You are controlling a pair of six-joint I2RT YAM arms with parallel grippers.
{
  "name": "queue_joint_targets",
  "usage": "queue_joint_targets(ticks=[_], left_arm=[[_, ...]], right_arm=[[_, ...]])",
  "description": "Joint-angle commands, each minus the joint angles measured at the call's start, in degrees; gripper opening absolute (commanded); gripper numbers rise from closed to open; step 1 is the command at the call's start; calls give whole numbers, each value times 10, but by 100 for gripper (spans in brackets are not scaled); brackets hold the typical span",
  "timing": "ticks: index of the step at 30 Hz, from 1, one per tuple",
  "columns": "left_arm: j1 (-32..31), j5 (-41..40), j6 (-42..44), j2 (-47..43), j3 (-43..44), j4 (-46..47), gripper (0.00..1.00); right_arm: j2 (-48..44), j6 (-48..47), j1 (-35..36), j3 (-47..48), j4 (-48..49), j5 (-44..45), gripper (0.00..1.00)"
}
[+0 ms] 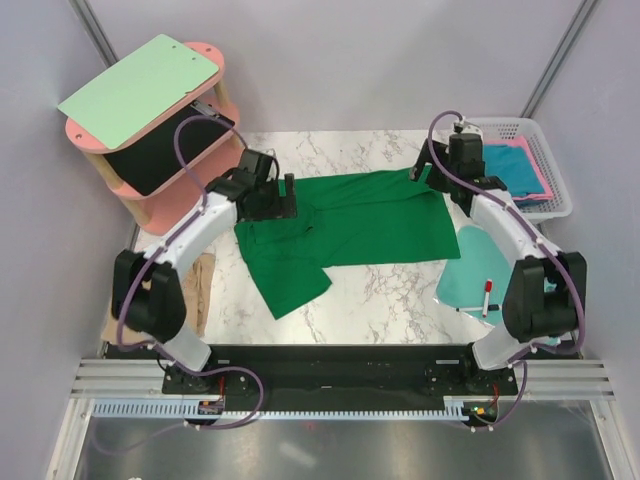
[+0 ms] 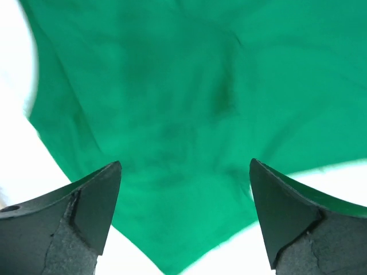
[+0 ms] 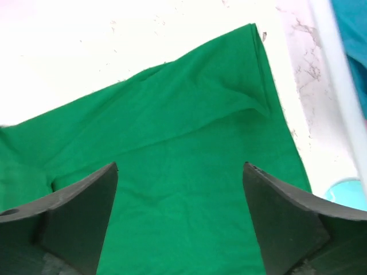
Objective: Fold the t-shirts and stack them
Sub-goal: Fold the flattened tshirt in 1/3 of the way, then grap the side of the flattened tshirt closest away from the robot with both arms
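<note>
Your left claw (image 2: 185,166): spread, above green shirt (image 1: 350,225), left end | your right claw (image 3: 180,166): spread, above far-right corner | shirt: spread on table (image 1: 390,290)

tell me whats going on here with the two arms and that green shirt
Two robot arms are working on a dark green t-shirt that lies mostly spread out on the marble table, not yet folded small. The left gripper hovers over the shirt's left end and the right gripper over its far right corner. Both have their fingers open, holding nothing. A white basket on the right holds a teal shirt and a pink shirt.
</note>
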Motion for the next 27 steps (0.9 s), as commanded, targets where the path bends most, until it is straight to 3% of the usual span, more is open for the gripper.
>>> queue_joint_targets(ticks=[1,5,10,27], left_arm=[[11,105,-72,-89,-185,83,100],[9,131,-135,-167,-317,135,100],[8,133,-167,-238,-411,148,100],[9,136,-186,-277,-480,145,100]], right_arm=[[-62,39,-44,-112,0,-39,98],[-107,69,-119,-209,-23,-84,96],[-150,73,-153,-262,-57,-57,89],[-63,95,-161,-306,7,-49,81]])
